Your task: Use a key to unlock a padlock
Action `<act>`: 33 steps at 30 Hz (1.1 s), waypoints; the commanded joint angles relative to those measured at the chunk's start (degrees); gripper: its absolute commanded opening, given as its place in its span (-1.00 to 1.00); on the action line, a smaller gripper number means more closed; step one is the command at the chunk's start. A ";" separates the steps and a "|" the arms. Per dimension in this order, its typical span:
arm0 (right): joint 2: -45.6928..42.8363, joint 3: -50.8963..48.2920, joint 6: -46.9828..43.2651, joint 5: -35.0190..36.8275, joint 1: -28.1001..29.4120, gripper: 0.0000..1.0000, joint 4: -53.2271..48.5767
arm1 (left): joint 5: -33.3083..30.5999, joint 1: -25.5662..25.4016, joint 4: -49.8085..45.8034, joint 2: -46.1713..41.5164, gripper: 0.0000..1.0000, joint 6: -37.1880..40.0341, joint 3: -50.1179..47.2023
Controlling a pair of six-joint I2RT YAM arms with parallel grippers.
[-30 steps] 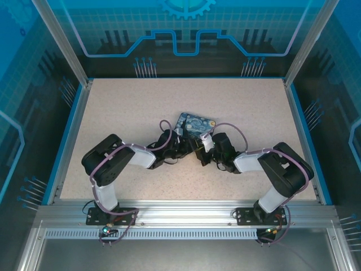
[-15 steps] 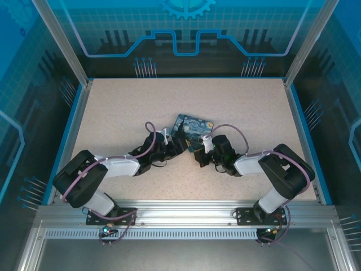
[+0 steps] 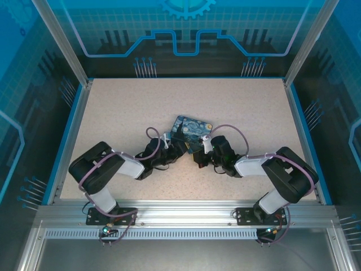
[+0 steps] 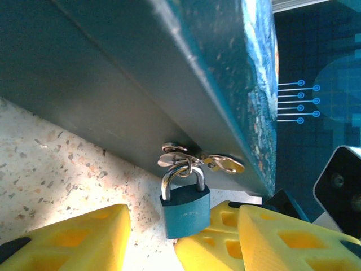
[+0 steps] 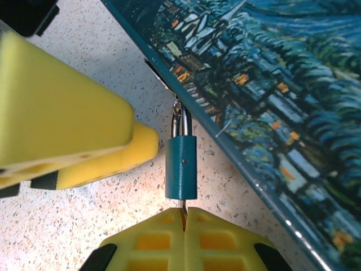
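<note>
The padlock (image 5: 181, 166) has a small teal body, and its silver shackle hangs from the hasp of the swirly-painted box (image 5: 271, 84). My right gripper (image 5: 184, 221) is shut on the key (image 5: 183, 210), a thin metal sliver that runs into the padlock's underside. My left gripper (image 4: 180, 243) is open. Its yellow fingers (image 4: 67, 240) stand either side of the padlock (image 4: 186, 210) without touching it. In the top view both grippers meet at the box's near edge, the left gripper (image 3: 178, 148) facing the right gripper (image 3: 198, 154).
The box (image 3: 192, 127) lies near the middle of the speckled table (image 3: 124, 107). The two forearms converge on it from the near side. Blue rails and glass walls enclose the table.
The left arm's elbow swung out low to the left, then came partway back. Its gripper stayed beside the padlock. The box turned slightly. The right gripper kept its hold.
</note>
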 commanded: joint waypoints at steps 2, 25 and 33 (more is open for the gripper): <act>-1.34 1.91 1.09 -0.31 1.08 -0.97 -0.03 | -0.87 -1.00 8.19 3.08 0.08 -2.59 -0.11; -0.26 3.32 2.28 -1.67 1.08 -0.95 -0.92 | -3.76 -2.49 20.61 10.17 -0.38 -4.51 0.84; -0.44 3.54 2.90 -2.30 1.00 -0.89 -1.00 | -5.00 -2.55 21.77 9.92 -0.68 -4.74 -0.24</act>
